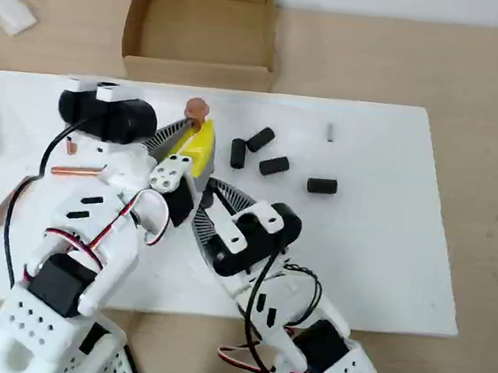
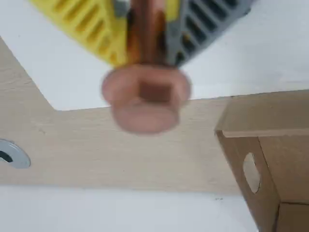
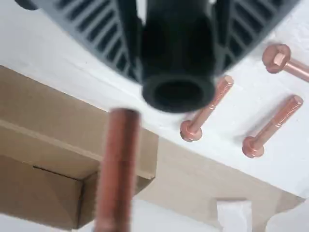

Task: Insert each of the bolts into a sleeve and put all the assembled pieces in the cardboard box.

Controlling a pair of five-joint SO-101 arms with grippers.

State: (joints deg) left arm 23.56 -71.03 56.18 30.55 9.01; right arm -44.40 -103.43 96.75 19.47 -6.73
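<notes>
My left gripper (image 1: 192, 134), with one yellow and one grey finger, is shut on a copper bolt (image 2: 146, 96) whose head (image 1: 197, 108) points toward the cardboard box (image 1: 202, 26). My right gripper (image 3: 177, 63) is shut on a black sleeve (image 3: 177, 79) and sits just to the right of the left one (image 1: 205, 198). The held bolt's shaft (image 3: 116, 169) shows blurred just below the sleeve's open end, not inside it. Three loose bolts (image 3: 205, 112) lie on the white mat. Several loose sleeves (image 1: 273, 165) lie on the mat near the middle.
The open box (image 2: 270, 159) stands past the mat's far edge on the wooden table. Loose bolts (image 1: 77, 170) lie at the mat's left side beside the left arm. A small grey pin (image 1: 330, 133) lies just beyond the sleeves. A white object (image 1: 11, 10) sits at the table's far left.
</notes>
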